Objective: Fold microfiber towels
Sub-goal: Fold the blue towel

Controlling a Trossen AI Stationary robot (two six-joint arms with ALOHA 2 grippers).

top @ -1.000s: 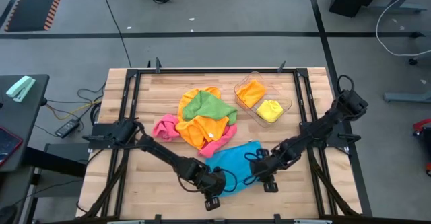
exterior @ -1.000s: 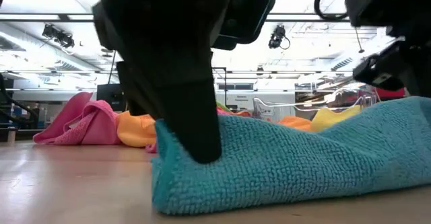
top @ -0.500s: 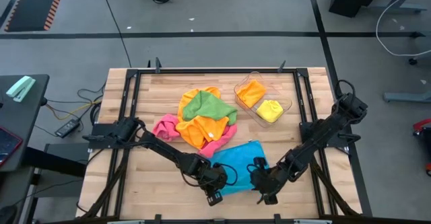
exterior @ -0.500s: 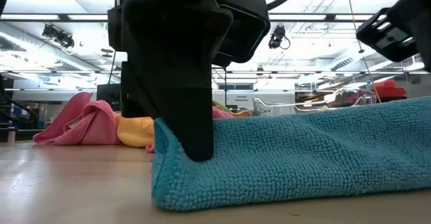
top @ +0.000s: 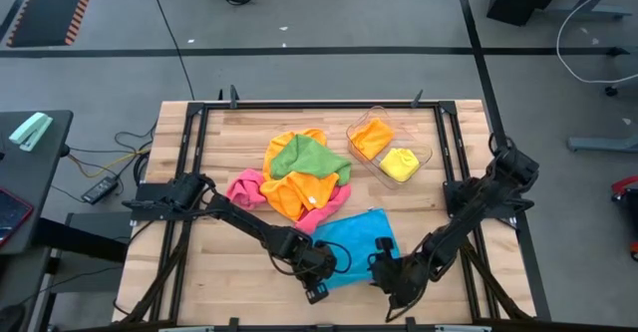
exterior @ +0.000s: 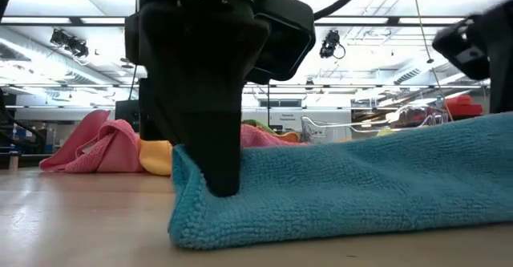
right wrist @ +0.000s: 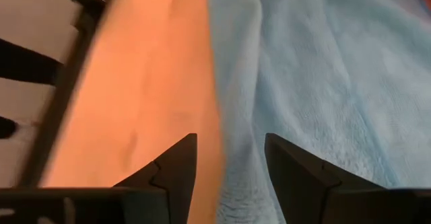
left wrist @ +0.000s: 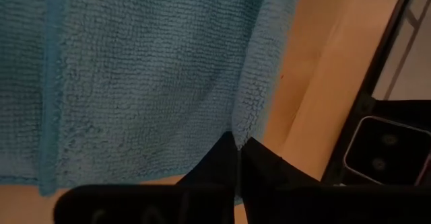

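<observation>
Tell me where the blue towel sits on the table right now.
In the high view the blue towel lies flat at the table's near edge, just below the pile of coloured towels, between the left gripper, pinching its corner, and the open right gripper.

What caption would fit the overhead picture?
Two robot arms work a blue towel at the table's front edge, beside a heap of colourful towels.

In the low view the left gripper [exterior: 210, 151] is filling the frame's upper half, its top cut off by the edge, and is hiding part of the pile of cloths [exterior: 112, 147] behind. The blue towel [exterior: 361, 187] is running off the right edge. The right wrist view is blurring the towel's edge.
</observation>
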